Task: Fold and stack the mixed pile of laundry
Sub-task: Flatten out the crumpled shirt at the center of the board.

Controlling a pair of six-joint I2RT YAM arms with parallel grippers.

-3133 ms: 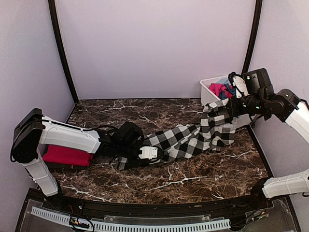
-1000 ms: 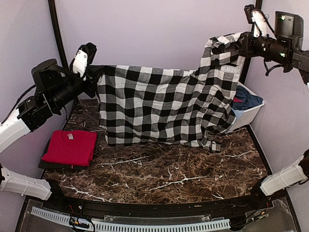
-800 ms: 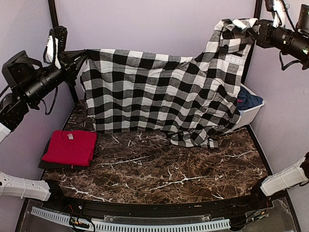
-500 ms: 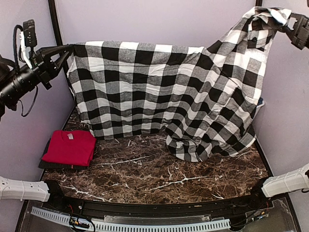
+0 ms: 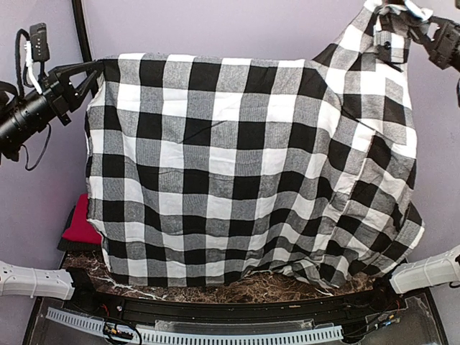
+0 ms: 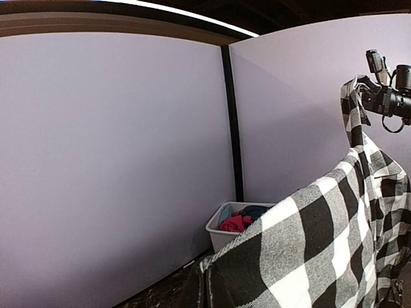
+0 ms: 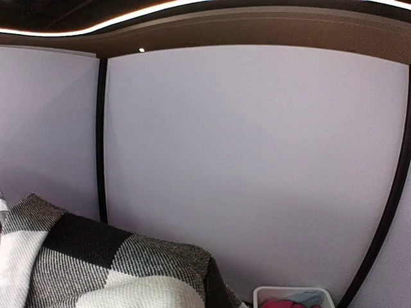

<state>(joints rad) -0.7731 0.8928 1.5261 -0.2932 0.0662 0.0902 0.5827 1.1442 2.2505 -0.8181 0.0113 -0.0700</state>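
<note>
We see both arms raised high and spread wide, stretching the black-and-white checked garment (image 5: pixel 244 165) like a curtain over the counter (image 5: pixel 269 289). The left gripper (image 5: pixel 93 72) is clamped on its upper left corner. The right gripper (image 5: pixel 411 23) pinches bunched cloth at the upper right. A red tee (image 5: pixel 76 228) peeks out on the left. From the left wrist, a white tub (image 6: pixel 221 237) holds more clothes.

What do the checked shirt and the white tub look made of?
The checked shirt: soft woven cloth, probably cotton or flannel; it hangs in loose folds and shows a ribbed weave. The tub: apparently rigid plastic, smooth, with thin straight walls.
</note>
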